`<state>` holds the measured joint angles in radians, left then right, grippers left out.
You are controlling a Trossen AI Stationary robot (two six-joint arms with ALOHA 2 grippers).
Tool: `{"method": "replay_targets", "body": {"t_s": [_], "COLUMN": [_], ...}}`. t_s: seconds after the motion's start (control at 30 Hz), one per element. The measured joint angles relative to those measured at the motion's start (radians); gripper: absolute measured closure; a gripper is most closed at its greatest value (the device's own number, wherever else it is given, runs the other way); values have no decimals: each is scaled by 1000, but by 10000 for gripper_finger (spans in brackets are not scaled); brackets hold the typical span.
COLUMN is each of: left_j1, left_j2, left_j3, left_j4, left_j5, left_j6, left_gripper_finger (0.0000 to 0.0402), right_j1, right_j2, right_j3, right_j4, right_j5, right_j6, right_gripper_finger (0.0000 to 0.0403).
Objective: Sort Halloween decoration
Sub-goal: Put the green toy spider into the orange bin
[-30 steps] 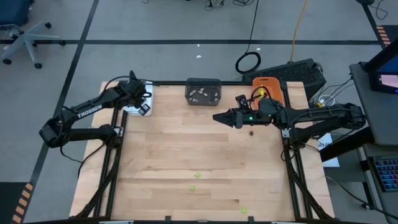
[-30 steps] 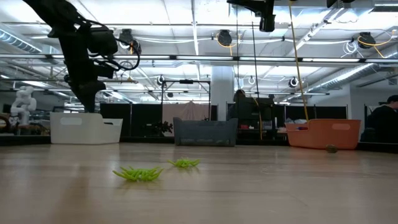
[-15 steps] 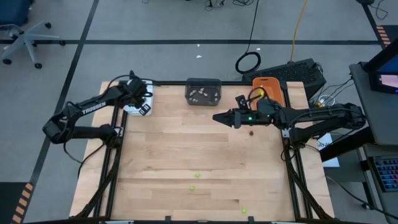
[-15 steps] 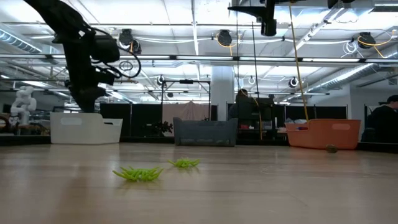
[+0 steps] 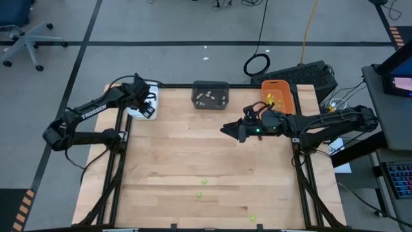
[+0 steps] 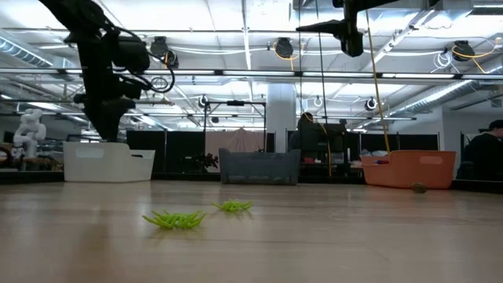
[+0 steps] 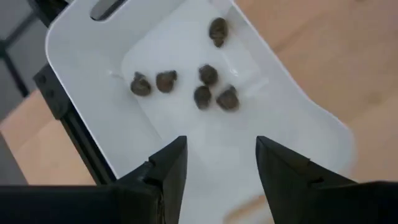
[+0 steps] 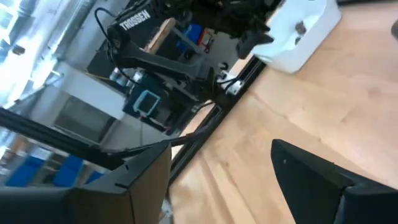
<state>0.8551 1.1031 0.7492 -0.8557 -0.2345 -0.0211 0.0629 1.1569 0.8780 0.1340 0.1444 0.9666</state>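
Note:
My left gripper [image 5: 147,107] hangs open above the white tray [image 5: 136,111] at the table's far left corner. The left wrist view shows several dark brown pieces [image 7: 208,76] lying on the tray's floor beyond my fingers [image 7: 217,168]. My right gripper [image 5: 226,131] is open, high over the table's far middle, and holds nothing [image 8: 221,180]. Three lime green pieces [image 5: 205,182] [image 5: 199,194] [image 5: 252,218] lie on the wood near the near edge. The low view shows two of them [image 6: 177,219] [image 6: 233,206]. One small dark piece [image 6: 419,188] lies on the table in front of the orange tray.
A dark grey tray [image 5: 210,95] holding pale pieces stands at the far middle edge. An orange tray [image 5: 278,93] holding green pieces stands at the far right. Black frame rails run along both sides of the table [image 5: 167,161]. Bare wood lies between the trays and the green pieces.
My right gripper has moved a little toward the table's near edge and come down slightly, still open. My left gripper has stayed above the white tray. The pieces on the table have not moved.

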Motion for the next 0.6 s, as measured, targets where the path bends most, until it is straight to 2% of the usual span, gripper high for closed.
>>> {"method": "replay_targets", "body": {"t_s": [0.07, 0.13, 0.3, 0.4, 0.47, 0.6], "left_j1": [0, 0, -21, -79, -143, -308], "left_j2": [-14, -31, -119, -200, -264, -377], "left_j3": [38, 78, 109, 109, 116, 152], "left_j4": [-71, -113, -91, -26, 5, 40], "left_j5": [55, 168, 579, 818, 875, 826], "left_j6": [-26, -70, -206, -211, -249, -288], "left_gripper_finger": [220, 219, 219, 219, 219, 219], "right_j1": [19, 33, 51, 64, 74, 95], "right_j2": [5, 14, 54, 91, 118, 180], "right_j3": [0, 0, 0, 0, 0, 0], "right_j4": [3, -3, -31, -35, -36, -39], "right_j5": [17, 17, 7, -35, -60, -105], "right_j6": [-43, -72, -110, -166, -211, -290], "right_gripper_finger": [142, 142, 142, 145, 152, 173]}}
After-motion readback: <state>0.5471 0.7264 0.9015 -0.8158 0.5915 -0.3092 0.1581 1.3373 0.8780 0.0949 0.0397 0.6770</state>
